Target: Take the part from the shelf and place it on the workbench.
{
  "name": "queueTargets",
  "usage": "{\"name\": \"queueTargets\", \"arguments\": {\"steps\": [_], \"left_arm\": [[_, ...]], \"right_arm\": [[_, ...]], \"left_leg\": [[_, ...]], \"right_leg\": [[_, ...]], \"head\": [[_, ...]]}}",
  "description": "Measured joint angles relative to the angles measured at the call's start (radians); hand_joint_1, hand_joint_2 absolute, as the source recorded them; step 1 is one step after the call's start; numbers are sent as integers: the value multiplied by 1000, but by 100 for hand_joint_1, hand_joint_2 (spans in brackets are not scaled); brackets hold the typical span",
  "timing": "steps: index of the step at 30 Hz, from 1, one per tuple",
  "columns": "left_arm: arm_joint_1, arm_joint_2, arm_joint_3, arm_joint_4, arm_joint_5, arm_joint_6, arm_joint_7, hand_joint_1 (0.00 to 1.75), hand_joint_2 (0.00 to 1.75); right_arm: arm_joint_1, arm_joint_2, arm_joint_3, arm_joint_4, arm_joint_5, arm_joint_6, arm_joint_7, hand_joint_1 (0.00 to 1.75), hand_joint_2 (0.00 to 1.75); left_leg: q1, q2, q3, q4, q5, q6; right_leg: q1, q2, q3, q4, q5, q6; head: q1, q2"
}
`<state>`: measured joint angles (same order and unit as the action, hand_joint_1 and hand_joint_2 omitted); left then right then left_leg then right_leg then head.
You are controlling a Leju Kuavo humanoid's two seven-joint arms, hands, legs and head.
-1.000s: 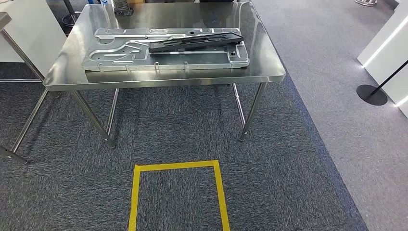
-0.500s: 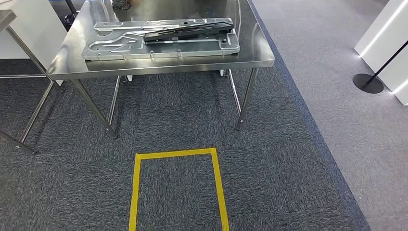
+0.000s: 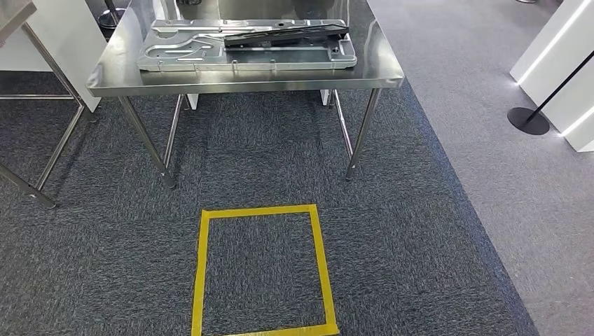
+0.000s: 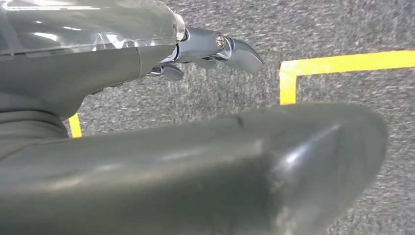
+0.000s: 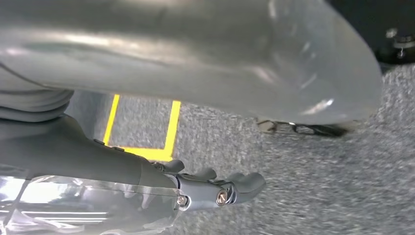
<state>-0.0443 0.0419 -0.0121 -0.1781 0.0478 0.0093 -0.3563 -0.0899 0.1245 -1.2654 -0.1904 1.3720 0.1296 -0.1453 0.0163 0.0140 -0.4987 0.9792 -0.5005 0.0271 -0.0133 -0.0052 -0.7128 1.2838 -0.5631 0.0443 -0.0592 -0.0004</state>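
A long black part [image 3: 284, 35] lies on top of a large silver stamped plate [image 3: 196, 52] on the steel workbench [image 3: 245, 82] at the far side of the head view. My left hand [image 4: 195, 161] hangs over the grey carpet with its fingers [image 4: 230, 49] stretched out and nothing in it. My right hand [image 5: 195, 188] also hangs over the carpet, its fingers [image 5: 244, 183] apart and holding nothing. Both hands are well away from the bench.
A yellow tape square [image 3: 259, 210] marks the carpet in front of the workbench. A second steel table's legs [image 3: 42, 168] and a white cabinet [image 3: 63, 35] stand at the left. A black stanchion base [image 3: 528, 120] and white counters [image 3: 560, 63] are at the right.
The whole picture has shifted: the workbench now sits higher and farther in the head view and more of the yellow square shows, so the camera moved. The parts on the bench have not moved.
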Motion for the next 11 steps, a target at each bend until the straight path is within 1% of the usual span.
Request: {"name": "queueTargets", "arguments": {"steps": [1, 2, 3, 4, 5, 7, 8, 9, 10, 11], "left_arm": [[-2, 0, 0, 0, 1, 0, 2, 0, 0], [-4, -1, 0, 0, 2, 0, 4, 0, 0], [-6, -3, 0, 0, 3, 0, 5, 0, 0], [-9, -4, 0, 0, 4, 0, 6, 0, 0], [-11, -6, 0, 0, 4, 0, 6, 0, 0], [-14, -8, 1, 0, 5, 0, 6, 0, 0], [-15, -9, 1, 0, 5, 0, 6, 0, 0], [-14, -10, 1, 0, 5, 0, 6, 0, 0], [-14, -10, 2, 0, 5, 1, 7, 0, 0], [-13, -11, 2, 0, 5, 1, 7, 0, 0]], "right_arm": [[1, -1, -5, 0, -8, 0, 10, 0, 0], [0, -2, -10, 0, -14, -2, 22, 0, 0], [-1, -4, -15, 0, -20, -4, 35, 0, 0], [-1, -6, -20, 0, -25, -6, 45, 0, 0], [-2, -8, -24, 0, -30, -7, 54, 0, 44], [-2, -10, -32, 0, -35, -10, 64, 0, 131], [-1, -10, -35, 0, -35, -12, 68, 0, 175], [-1, -10, -37, 0, -35, -16, 72, 0, 175], [-1, -10, -40, 0, -35, -20, 76, 0, 175], [-1, -10, -41, 0, -36, -23, 78, 0, 175]], "left_leg": [[0, -1, -3, 0, 4, -2], [0, -1, -5, 1, 7, -4], [-2, -2, -6, 2, 9, -7], [-3, -2, -9, 3, 10, -11], [-4, -1, -12, 4, 12, -16], [-4, 0, -17, 3, 16, -27], [-3, -1, -18, 5, 14, -32], [-3, -2, -23, 17, 3, -36], [-3, -3, -36, 48, -19, -40], [-3, -4, -42, 64, -32, -41]], "right_leg": [[0, 0, 36, -48, 21, -3], [2, 0, 86, -123, 51, -9], [5, 1, 133, -198, 72, -16], [8, 1, 167, -257, 86, -23], [11, 1, 184, -291, 90, -28], [15, 1, 183, -304, 88, -36], [13, 0, 183, -308, 91, -41], [10, -1, 185, -314, 94, -48], [8, -2, 186, -320, 99, -54], [6, -3, 187, -324, 101, -58]], "head": [[0, 0], [0, 0], [0, 0], [0, 0], [0, 0], [0, 0], [0, 0], [0, 0], [0, 0], [0, 0]]}}
